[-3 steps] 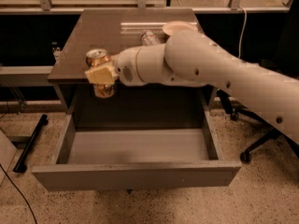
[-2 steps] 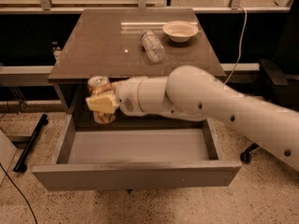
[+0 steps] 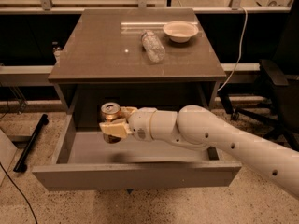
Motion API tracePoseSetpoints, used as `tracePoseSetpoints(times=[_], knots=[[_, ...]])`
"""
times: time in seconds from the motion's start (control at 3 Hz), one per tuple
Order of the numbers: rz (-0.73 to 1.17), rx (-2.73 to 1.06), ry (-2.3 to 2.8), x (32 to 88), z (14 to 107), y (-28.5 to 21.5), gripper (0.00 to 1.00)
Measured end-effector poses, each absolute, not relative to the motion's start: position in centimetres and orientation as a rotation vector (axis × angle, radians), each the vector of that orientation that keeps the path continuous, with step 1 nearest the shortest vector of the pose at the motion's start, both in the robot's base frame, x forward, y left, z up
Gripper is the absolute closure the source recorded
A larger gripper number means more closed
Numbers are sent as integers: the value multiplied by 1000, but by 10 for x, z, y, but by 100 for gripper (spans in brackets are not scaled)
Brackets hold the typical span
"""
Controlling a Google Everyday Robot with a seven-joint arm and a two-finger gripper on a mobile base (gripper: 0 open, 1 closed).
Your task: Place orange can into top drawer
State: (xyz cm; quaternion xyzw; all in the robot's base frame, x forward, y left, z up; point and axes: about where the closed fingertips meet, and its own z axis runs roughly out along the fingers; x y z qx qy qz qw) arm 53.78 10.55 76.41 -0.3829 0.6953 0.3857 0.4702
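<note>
The orange can [image 3: 110, 114] is upright, with its silver top showing, held in my gripper [image 3: 113, 124]. The gripper's tan fingers [image 3: 112, 129] are shut around the can's sides. The can hangs inside the open top drawer [image 3: 70, 139], over the left part of its grey floor and a little above it. The drawer is pulled out fully from the grey-brown cabinet [image 3: 103, 45]. My white arm [image 3: 210, 134] reaches in from the lower right, across the drawer.
On the cabinet top lie a clear plastic bottle [image 3: 153, 45] and a white bowl [image 3: 180, 31]. A black chair base [image 3: 266, 111] stands to the right. A black bar [image 3: 30, 141] lies on the floor to the left.
My gripper has carried the can down from the cabinet's front edge into the open drawer. The arm has dropped lower, uncovering the bottle and bowl on the top.
</note>
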Motion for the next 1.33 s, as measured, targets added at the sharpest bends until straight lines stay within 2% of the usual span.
tracePoseSetpoints(times=[0.67, 1.33], knots=[[934, -936, 1736, 536, 757, 106, 100], [881, -982, 1777, 545, 721, 87, 100]])
